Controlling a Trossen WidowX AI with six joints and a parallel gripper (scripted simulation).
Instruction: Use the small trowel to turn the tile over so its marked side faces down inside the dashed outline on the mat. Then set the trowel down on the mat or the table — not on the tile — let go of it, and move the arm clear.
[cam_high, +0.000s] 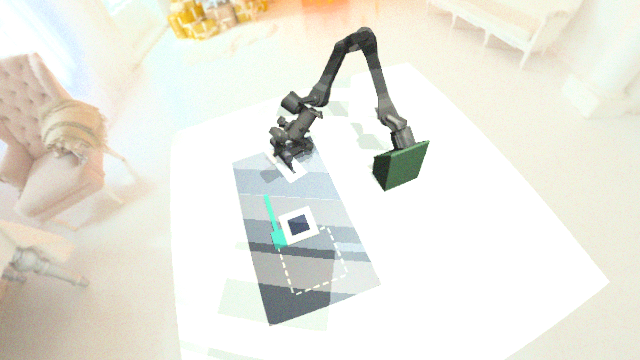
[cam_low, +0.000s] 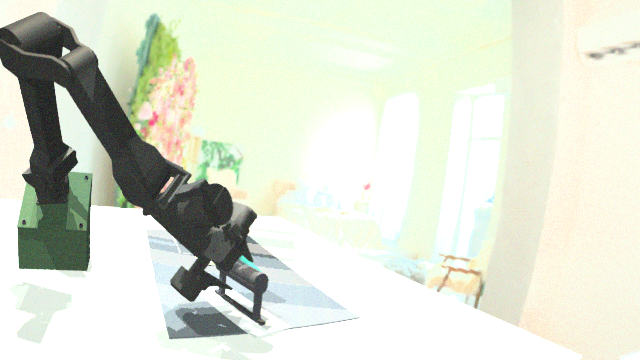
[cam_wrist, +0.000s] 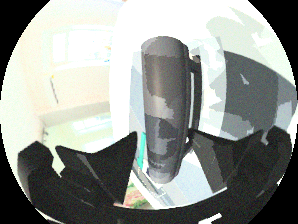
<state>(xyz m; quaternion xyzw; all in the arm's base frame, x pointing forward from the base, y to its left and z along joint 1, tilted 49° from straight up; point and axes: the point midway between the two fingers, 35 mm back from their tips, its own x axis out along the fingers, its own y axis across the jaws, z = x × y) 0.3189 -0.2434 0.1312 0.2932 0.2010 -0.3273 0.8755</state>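
Note:
A trowel (cam_high: 287, 161) (cam_low: 256, 280) (cam_wrist: 165, 92) with a round black handle on two posts and a white base stands at the mat's far end. My gripper (cam_high: 292, 145) (cam_low: 239, 270) (cam_wrist: 163, 133) is open, tilted low at the handle, which shows between and beyond its fingertips; contact cannot be told. The white tile (cam_high: 298, 225) lies flat with its dark marked side up, at the upper edge of the dashed outline (cam_high: 298, 294). The arm hides the tile in the exterior view.
A flat teal tool (cam_high: 278, 239) (cam_wrist: 142, 150) with a thin handle lies against the tile's left side. The striped mat (cam_high: 280, 310) (cam_low: 320, 305) lies on the white table (cam_high: 450, 250). The arm's green base block (cam_high: 405, 167) (cam_low: 55, 245) stands beside the mat.

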